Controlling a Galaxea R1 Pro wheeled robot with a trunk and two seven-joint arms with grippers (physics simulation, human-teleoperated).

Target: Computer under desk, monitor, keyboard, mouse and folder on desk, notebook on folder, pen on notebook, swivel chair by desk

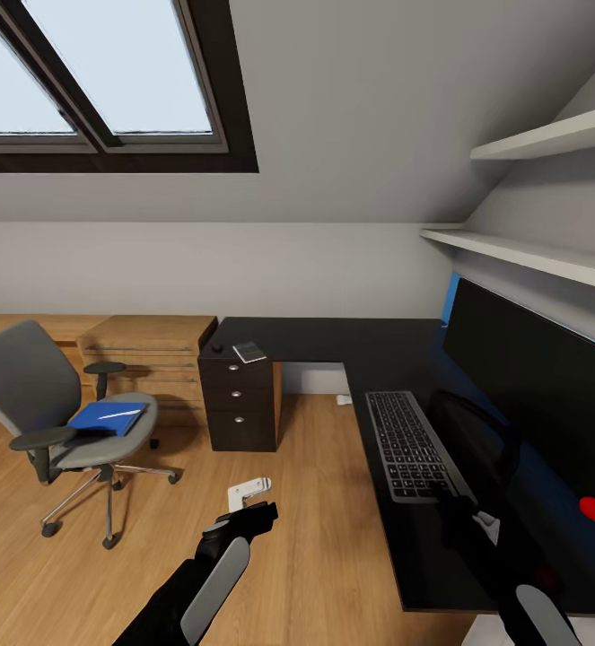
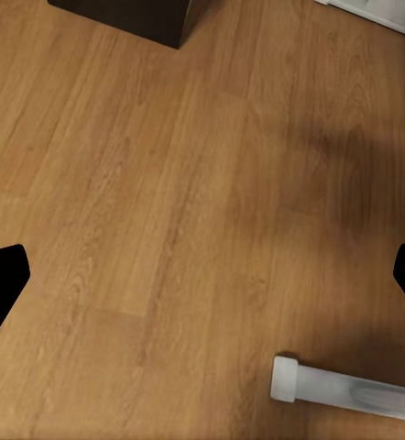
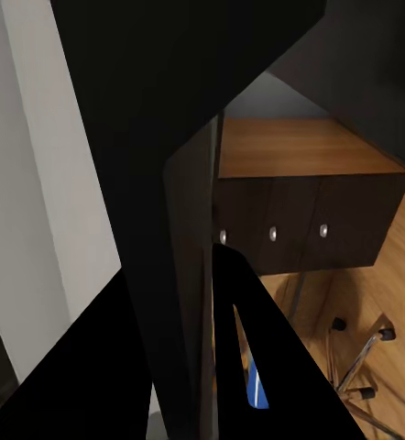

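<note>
The head view looks down over the glossy black L-shaped desk (image 1: pixel 333 341); the left wrist view faces bare floor closely; the right wrist view shares the black three-drawer unit (image 3: pixel 294 229).

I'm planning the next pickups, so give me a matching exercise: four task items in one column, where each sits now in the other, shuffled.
Items:
1. bright-blue flat folder
2. small grey-white notebook
3. slim dark-grey keyboard
4. wide black-fronted monitor

Places:
A. above the black drawer unit, on the desk's far wing
B. on the grey swivel chair seat
C. along the blue back panel
D. on the glossy black desk top before the screen

Pairs: 1-B, 2-A, 3-D, 4-C
</note>
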